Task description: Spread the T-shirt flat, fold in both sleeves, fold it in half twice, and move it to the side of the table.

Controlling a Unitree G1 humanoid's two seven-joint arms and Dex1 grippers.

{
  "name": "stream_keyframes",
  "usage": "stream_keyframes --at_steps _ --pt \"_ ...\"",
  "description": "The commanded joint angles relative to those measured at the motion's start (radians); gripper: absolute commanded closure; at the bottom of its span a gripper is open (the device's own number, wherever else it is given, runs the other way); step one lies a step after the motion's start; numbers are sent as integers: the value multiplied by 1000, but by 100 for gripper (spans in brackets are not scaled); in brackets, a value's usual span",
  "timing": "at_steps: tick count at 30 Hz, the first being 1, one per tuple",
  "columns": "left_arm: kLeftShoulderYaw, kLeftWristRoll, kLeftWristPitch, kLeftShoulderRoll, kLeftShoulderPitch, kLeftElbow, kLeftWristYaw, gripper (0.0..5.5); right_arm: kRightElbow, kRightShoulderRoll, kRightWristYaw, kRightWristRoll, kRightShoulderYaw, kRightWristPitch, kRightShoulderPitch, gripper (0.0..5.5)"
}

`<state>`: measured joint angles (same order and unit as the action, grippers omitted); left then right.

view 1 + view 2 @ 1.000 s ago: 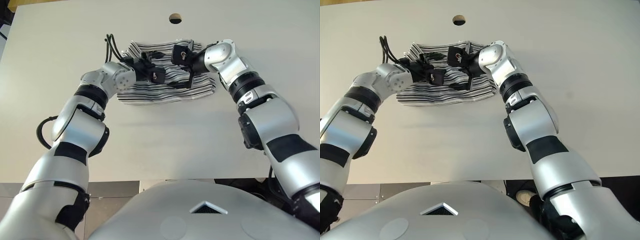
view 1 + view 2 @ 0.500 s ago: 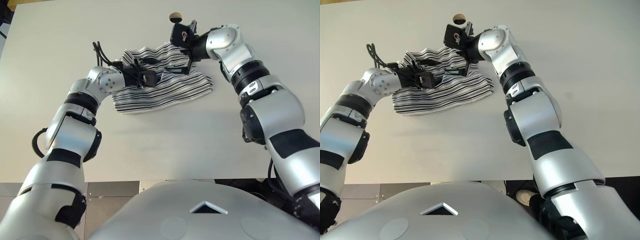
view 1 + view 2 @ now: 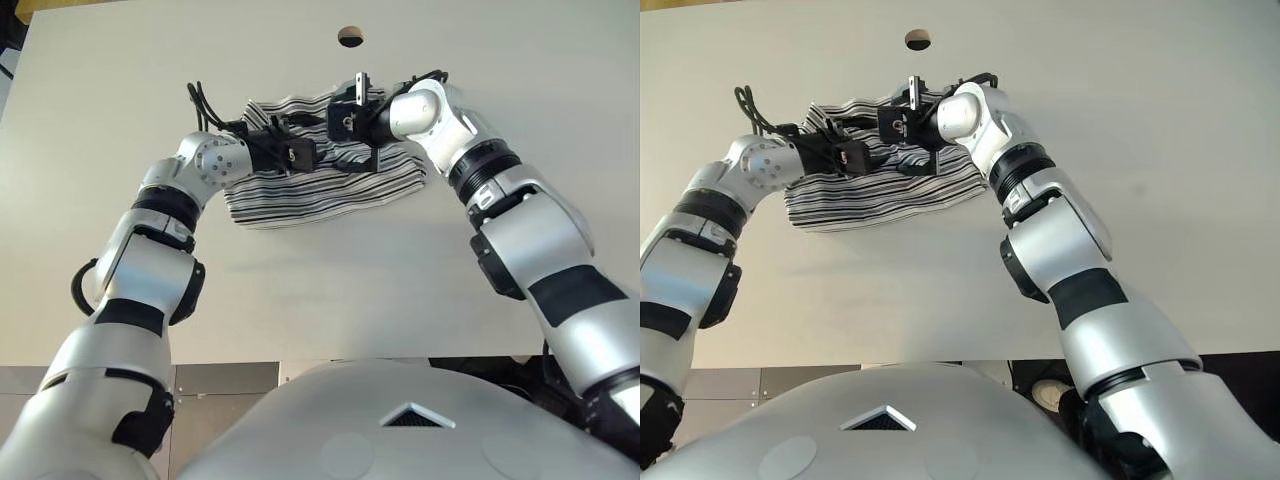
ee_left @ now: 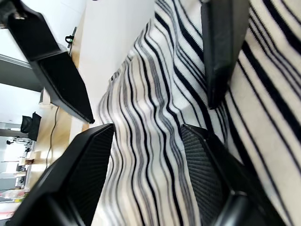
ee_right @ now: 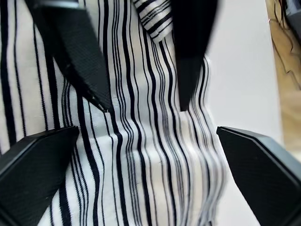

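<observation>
The black-and-white striped T-shirt lies as a folded, slightly skewed bundle on the white table, toward its far middle. My left gripper is low over the shirt's left part, open, with striped cloth beneath its spread fingers. Facing it, my right gripper is over the shirt's far right part, also open, and its fingers are wide apart above the cloth. Each wrist view shows the other gripper's dark fingers close by.
A round hole in the tabletop sits just beyond the shirt. Bare white table stretches to the left, to the right and toward me, as far as the front edge.
The shirt went from a neat rectangle to a skewed bundle shifted slightly left. My right gripper rose toward the hole, then came back down over the shirt. The left gripper shifted left with the cloth.
</observation>
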<state>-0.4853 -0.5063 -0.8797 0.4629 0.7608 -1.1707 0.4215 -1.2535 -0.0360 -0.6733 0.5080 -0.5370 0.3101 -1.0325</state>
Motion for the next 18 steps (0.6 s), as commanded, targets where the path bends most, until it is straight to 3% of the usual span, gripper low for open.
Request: stream_keyframes --at_steps 1,9,18 --pt "10 -5 -3 24 33 3 12 286 -65 -26 51 136 -120 -15 80 0" --pt "12 -18 -11 73 50 0 32 286 -72 -23 61 86 -93 -20 68 0" --pt "-96 -180 48 91 12 -44 -73 286 -69 -13 41 33 -40 -22 46 0"
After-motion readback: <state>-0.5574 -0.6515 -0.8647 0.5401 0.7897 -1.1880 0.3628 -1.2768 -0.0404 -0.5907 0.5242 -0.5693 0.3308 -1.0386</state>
